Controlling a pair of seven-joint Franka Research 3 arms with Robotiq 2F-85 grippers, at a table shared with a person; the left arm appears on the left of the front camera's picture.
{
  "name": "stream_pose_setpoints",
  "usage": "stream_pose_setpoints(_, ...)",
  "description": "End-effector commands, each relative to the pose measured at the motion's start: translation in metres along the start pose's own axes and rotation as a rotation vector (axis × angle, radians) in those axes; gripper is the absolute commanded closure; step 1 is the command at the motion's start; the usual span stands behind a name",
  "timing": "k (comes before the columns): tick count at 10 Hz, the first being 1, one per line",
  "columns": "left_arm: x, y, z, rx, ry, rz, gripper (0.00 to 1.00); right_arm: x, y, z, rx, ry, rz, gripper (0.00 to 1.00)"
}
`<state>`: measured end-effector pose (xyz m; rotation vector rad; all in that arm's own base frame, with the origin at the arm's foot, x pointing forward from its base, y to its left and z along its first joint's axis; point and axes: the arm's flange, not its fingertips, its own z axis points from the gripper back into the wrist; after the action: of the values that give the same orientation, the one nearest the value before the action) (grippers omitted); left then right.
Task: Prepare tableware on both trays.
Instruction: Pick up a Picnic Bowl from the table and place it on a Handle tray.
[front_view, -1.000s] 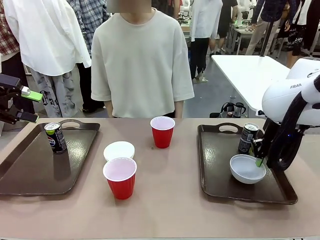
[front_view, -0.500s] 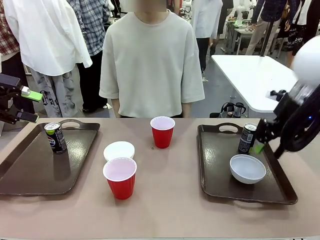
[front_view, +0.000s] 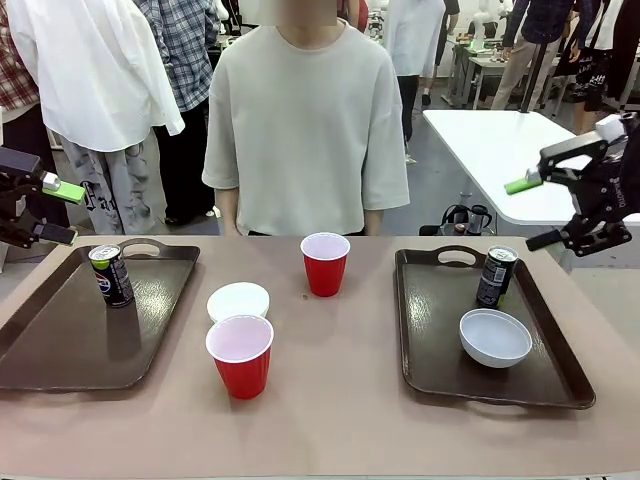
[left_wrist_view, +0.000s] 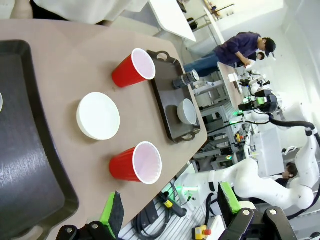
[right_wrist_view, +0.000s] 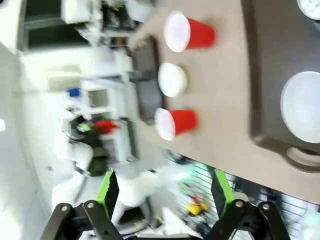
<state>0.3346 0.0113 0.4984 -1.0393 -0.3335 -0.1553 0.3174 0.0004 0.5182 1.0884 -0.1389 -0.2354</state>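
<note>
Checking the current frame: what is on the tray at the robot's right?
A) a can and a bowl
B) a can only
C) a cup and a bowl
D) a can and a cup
A: the right tray holds a can at its far end and a bowl nearer the robot, with no cup on it.

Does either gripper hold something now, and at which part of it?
Nothing is held: the left gripper and the right gripper are both open, with nothing between their fingers.

One white bowl (left_wrist_view: 98, 116) between two red cups (left_wrist_view: 132, 67) (left_wrist_view: 136, 162)
</note>
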Motion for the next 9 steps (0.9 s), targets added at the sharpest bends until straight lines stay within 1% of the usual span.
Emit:
stream_pose_setpoints(1,0.0,-0.001,0.0,-0.02,-0.008,-0.004,0.0,-0.021,-0.017,-0.012,0.153,-0.088,-0.058,0.04)
stream_pose_setpoints(2,0.0,-0.001,0.0,-0.02,-0.008,-0.004,0.0,-0.018,-0.021,-0.015,0.111,-0.097,-0.036,0.04)
stream_pose_setpoints(3,0.0,-0.001,0.0,-0.02,-0.008,-0.004,0.0,0.004,0.001,0.008,0.089,-0.043,-0.047,0.04)
stream_pose_setpoints(9,0.0,-0.001,0.0,-0.02,-0.008,-0.004,0.0,0.004,0.001,0.008,0.089,-0.043,-0.047,0.04)
